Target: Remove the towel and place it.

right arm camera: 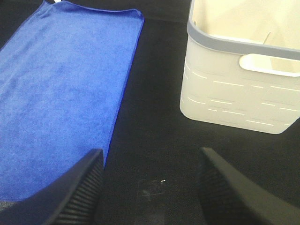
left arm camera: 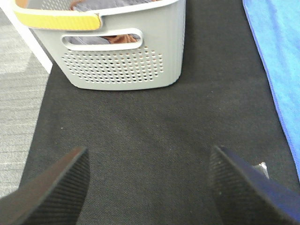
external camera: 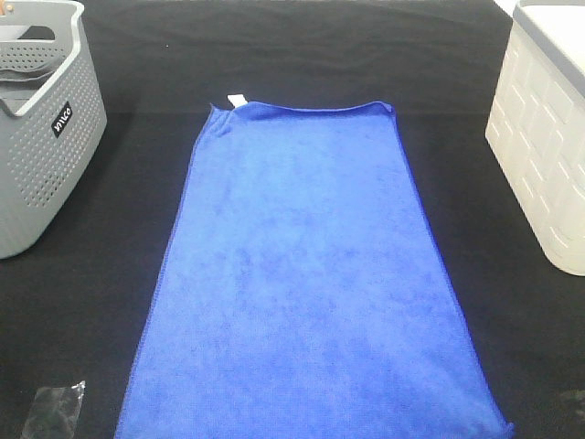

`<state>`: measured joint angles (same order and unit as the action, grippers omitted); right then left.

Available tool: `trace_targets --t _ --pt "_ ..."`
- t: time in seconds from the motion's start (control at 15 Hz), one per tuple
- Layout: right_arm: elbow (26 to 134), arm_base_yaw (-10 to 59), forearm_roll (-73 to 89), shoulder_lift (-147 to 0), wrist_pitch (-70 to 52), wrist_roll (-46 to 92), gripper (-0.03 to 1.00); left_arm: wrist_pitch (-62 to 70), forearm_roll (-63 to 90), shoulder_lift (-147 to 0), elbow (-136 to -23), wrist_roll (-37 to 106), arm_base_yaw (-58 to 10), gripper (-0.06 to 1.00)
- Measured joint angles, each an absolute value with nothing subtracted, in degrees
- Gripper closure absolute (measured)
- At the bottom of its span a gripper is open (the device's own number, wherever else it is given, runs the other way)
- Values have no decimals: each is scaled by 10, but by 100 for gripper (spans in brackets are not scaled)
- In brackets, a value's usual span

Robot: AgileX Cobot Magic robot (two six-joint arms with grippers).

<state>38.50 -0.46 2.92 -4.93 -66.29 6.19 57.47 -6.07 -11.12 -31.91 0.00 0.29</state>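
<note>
The royal-blue towel (external camera: 306,283) lies spread flat in the middle of the black table, with its white tag (external camera: 236,100) at the far left corner. No gripper touches it. My left gripper (left arm camera: 149,157) hangs open over bare black cloth, and the towel's long edge (left arm camera: 281,61) lies off to one side of it. My right gripper (right arm camera: 151,157) is open too, empty, above the table between the towel (right arm camera: 61,89) and the white basket. One right finger (right arm camera: 82,187) overlaps the towel's edge in the view.
A grey perforated basket (external camera: 41,137) with cloth inside stands at the far left, also in the left wrist view (left arm camera: 122,61). A white basket (external camera: 544,146) with a grey rim stands at the right, empty inside (right arm camera: 243,70). The table's left edge (left arm camera: 40,122) drops to grey floor.
</note>
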Motion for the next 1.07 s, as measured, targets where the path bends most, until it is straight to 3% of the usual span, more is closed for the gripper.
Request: trace_targets --t 0.6,1.07 --pt "301 -5 40 -19 -567 85 37 600 -46 3 -290 -18 3 26" --pt "288 -5 42 2 -605 93 37 600 -32 3 -290 -22 3 26"
